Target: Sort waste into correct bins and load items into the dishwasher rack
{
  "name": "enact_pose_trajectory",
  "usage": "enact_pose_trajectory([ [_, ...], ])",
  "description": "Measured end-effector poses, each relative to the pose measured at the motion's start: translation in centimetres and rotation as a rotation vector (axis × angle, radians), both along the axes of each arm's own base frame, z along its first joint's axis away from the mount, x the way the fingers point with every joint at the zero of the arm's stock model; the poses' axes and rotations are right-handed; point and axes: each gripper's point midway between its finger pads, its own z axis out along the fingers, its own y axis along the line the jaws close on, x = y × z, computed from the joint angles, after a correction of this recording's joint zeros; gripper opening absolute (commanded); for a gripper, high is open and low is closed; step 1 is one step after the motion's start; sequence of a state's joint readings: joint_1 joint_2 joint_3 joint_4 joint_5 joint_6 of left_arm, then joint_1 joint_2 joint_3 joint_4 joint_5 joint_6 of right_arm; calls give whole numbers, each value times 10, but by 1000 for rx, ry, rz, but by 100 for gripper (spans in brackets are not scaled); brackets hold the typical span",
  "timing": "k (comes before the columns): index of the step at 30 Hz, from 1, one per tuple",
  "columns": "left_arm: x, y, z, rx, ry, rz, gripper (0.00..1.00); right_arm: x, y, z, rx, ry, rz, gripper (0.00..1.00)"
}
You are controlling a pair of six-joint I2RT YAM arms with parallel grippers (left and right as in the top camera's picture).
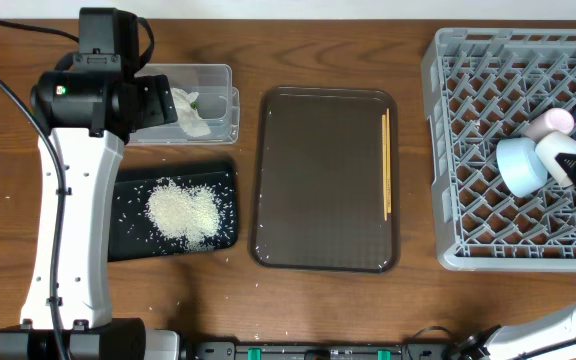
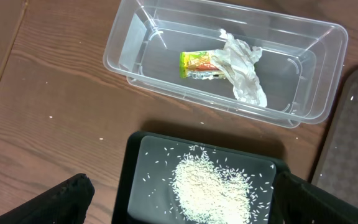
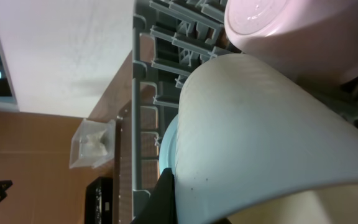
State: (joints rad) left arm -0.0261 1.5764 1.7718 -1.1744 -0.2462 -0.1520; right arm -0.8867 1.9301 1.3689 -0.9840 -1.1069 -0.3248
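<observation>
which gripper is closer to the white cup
Right. The right gripper is up against the white cup in the rack; the left gripper is far across the table, above the clear tub.

Overhead top-down; left wrist steeply down onto shared clear tub (image 1: 215, 85) (image 2: 325, 68).

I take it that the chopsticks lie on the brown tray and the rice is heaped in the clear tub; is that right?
Not quite. The rice is heaped in the black tray, not in the clear tub, which holds only the napkin and the wrapper; the left wrist view shows this. The chopsticks do lie on the brown tray.
</observation>
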Motion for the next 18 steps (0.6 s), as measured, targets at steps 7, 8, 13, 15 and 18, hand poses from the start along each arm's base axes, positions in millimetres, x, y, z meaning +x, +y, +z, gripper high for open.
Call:
enact_pose_trajectory([
  [7, 0, 0, 0, 0, 0, 0, 96, 0, 2, -2, -16, -12, 1, 1],
  [8, 0, 0, 0, 0, 0, 0, 96, 0, 2, -3, -20, -20, 0, 1],
  [13, 0, 0, 0, 0, 0, 0, 96, 1, 6, -8, -18, -71, -11, 1],
  [15, 0, 0, 0, 0, 0, 0, 96, 0, 8, -9, -9, -81, -13, 4],
  [18, 0, 0, 0, 0, 0, 0, 96, -2, 12, -10, 16, -71, -17, 5],
])
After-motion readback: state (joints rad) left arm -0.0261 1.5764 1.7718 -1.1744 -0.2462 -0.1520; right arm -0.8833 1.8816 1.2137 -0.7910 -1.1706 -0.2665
